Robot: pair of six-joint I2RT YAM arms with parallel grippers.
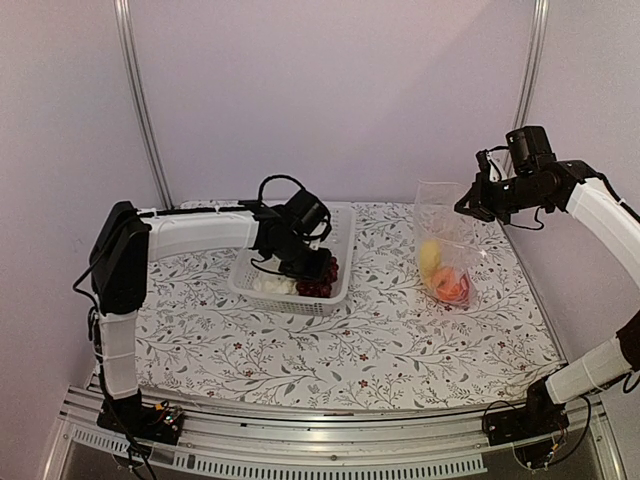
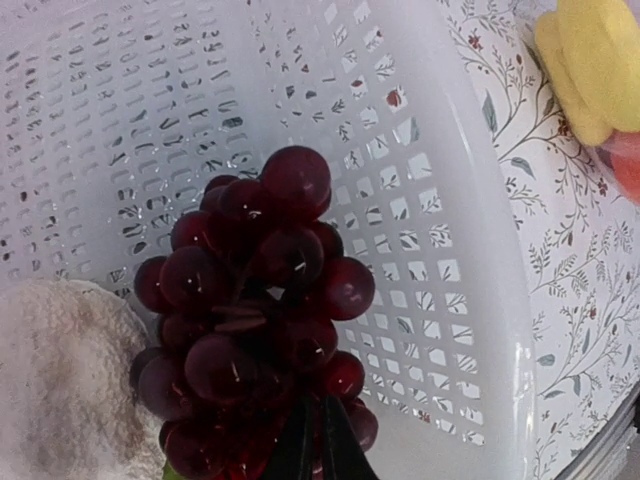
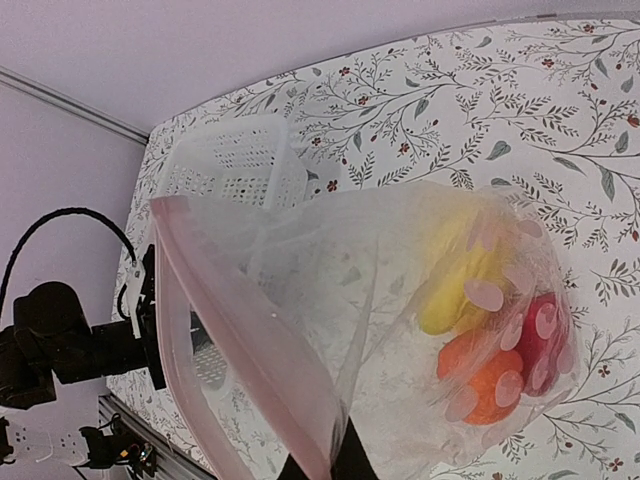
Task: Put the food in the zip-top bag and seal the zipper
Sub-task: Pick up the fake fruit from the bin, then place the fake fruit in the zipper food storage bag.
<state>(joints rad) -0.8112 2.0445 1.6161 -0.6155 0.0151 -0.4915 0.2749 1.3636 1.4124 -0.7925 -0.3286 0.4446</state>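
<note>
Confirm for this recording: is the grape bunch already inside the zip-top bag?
No, the left wrist view shows the grape bunch lying in the white basket beside the cauliflower, outside the zip-top bag.

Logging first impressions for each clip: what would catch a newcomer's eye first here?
A clear bag is held upright at the right rear of the table by the right pincer, with yellow, orange and red toy food pooled at its bottom. To its left, the left pincer is down inside a white basket, pinching dark grapes beside a white cauliflower.
</note>
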